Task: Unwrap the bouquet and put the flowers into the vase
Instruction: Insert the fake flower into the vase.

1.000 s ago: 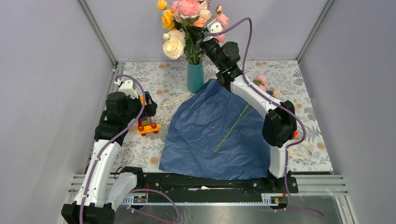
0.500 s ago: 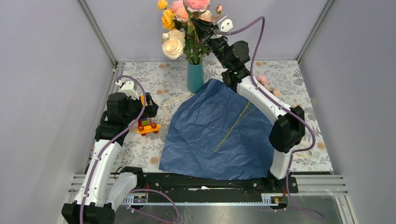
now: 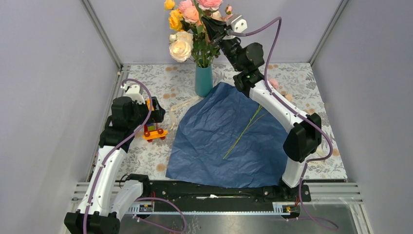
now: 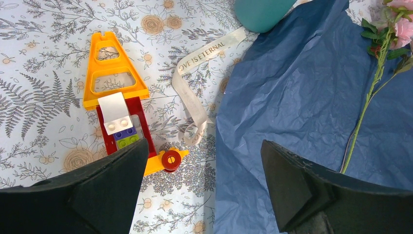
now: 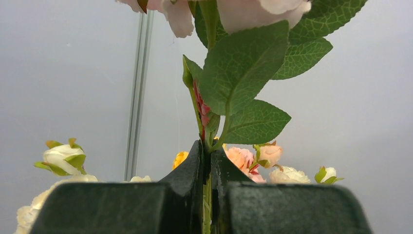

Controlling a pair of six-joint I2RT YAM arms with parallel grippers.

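Left fingers (image 4: 97, 190): two dark fingers, spread wide apart, at the bottom edge above the bench.
Bench (image 4: 44, 107): covered in a pale floral print.
Block toy (image 4: 119, 105): yellow frame, red base, white, purple and green bricks, red wheel; lies just beyond the left-hand finger.
Ribbon (image 4: 192, 105): cream, printed lettering, curled between toy and paper.
Blue paper (image 4: 292, 112): crinkled navy sheet, spread flat at right.
Flower (image 4: 370, 92): thin green stem lying on the paper; pink bloom and leaves at the top right corner.
Vase (image 4: 260, 12): teal, base only, at the top edge.

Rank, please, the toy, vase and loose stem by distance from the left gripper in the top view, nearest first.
1. The toy, right beside the left gripper, on its near side.
2. The vase, farther back, to its right.
3. The loose stem, on the blue paper, farthest right.
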